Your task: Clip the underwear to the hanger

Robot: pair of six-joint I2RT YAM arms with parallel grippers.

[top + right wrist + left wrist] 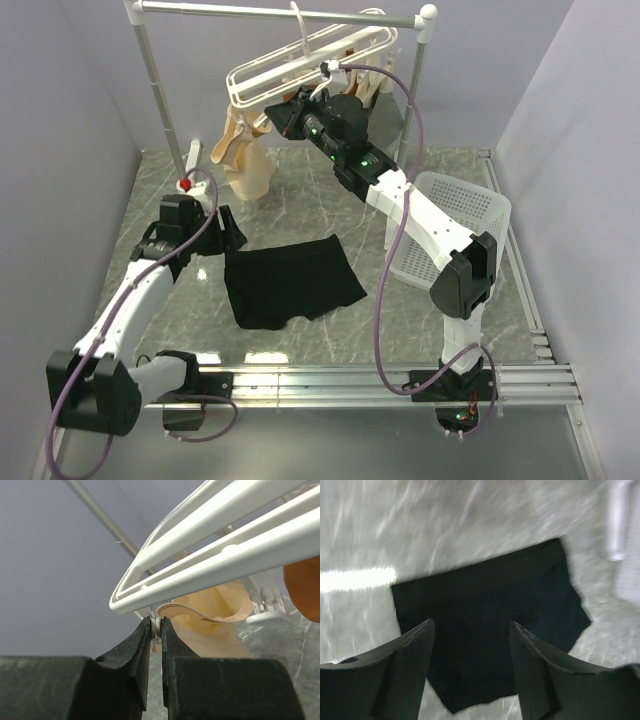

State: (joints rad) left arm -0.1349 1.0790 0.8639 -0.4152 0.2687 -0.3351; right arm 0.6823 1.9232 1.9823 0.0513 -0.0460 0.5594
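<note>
Metal rail stand (pixel 280 12) at back, tan garments (pixel 240 160) hanging below; white laundry basket (pixel 465 205) right, marbled table (pixel 300 205)

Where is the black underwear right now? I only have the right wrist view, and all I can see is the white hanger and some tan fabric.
Observer: The underwear lies spread flat on the table, with no part of it on the hanger.
Operator: What is the left tool doing?
Observer: The left tool is open and empty, hovering just above the underwear.
Operator: Is anything else on the table?
Observer: A white laundry basket stands to the right of the underwear.
</note>
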